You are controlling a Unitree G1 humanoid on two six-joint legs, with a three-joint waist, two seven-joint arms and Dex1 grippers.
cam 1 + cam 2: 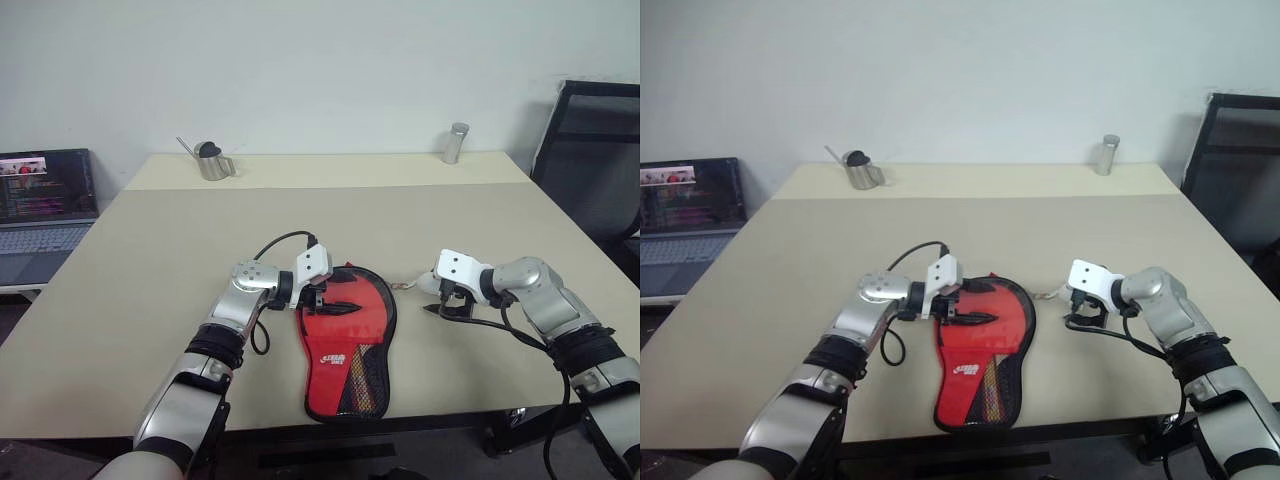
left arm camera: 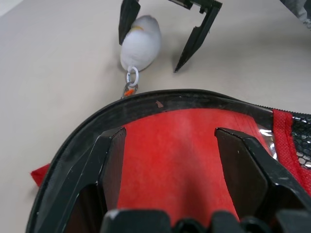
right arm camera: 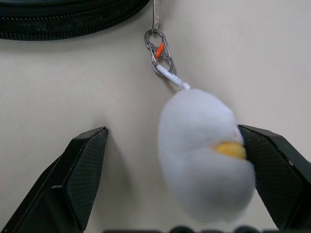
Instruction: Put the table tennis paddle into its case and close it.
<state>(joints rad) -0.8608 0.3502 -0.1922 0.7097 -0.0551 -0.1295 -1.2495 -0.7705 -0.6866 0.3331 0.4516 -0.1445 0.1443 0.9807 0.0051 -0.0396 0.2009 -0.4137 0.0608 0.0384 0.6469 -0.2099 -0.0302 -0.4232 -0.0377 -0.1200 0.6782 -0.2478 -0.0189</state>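
The light I get is soft and even, and the pale table (image 1: pixel 330 215) looks bright all over. I see only faint shadows, under the arms and just beside the case (image 1: pixel 345 345). Between the right gripper (image 3: pixel 177 182) jaws, the white plush charm (image 3: pixel 204 155) is fuzzy and out of focus. A small shiny glare sits on the case edge past the left gripper (image 2: pixel 170 179) jaws.
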